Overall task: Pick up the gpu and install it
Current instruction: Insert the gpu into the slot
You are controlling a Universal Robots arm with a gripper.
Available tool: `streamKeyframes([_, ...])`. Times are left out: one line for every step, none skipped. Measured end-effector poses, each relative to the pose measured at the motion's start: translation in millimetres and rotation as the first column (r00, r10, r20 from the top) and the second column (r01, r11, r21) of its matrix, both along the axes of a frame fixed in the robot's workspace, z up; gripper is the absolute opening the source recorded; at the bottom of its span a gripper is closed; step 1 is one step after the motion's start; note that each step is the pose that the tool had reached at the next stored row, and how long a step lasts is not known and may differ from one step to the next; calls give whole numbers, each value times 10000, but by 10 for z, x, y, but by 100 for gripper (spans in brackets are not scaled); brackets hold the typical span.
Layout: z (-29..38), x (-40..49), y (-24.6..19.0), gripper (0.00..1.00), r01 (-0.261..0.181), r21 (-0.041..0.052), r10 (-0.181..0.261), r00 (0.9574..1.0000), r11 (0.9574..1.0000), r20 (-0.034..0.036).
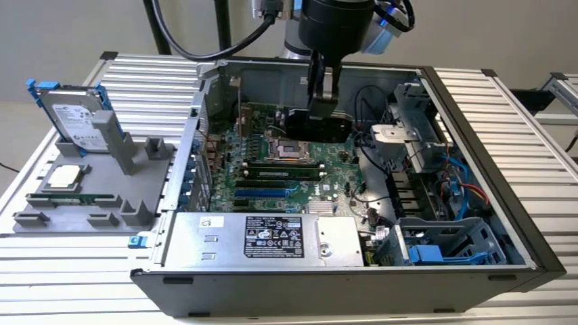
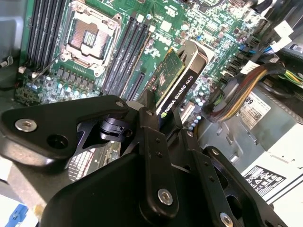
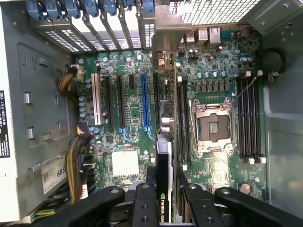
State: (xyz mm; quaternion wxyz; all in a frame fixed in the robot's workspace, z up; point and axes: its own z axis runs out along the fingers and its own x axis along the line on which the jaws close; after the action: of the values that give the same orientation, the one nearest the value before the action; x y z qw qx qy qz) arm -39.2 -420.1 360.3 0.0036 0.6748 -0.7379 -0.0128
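So your black gripper (image 3: 163, 189) is pinching the flat green gpu card with its black cooler (image 3: 164, 156) edge-on at lower center of the first wrist view, long axis parallel to the blue expansion slot (image 3: 145, 101) just beside it.

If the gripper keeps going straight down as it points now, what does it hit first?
Most likely the green motherboard, around its expansion slots. The gripper is shut on the green gpu card with black cooler, edge toward the board; the card would meet it first. Depth unclear.

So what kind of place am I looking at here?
Most likely a robotics test bench for computer assembly. An open computer case lies on a ribbed metal table, a grey fixture holds spare parts, and the gripper holds the gpu over the motherboard.
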Motion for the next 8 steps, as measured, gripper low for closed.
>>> streamKeyframes([-3,0,0,0,0,0,0,10000,10000,0])
streamKeyframes([-6,0,0,0,0,0,0,10000,10000,0])
streamKeyframes([-9,0,0,0,0,0,0,10000,10000,0])
streamKeyframes([-12,0,0,0,0,0,0,10000,10000,0])
streamKeyframes([-15,0,0,0,0,0,0,10000,10000,0])
streamKeyframes([-18,0,0,0,0,0,0,10000,10000,0])
streamKeyframes([-21,0,0,0,0,-1,0,10000,10000,0])
streamKeyframes([-25,0,0,0,0,0,0,10000,10000,0])
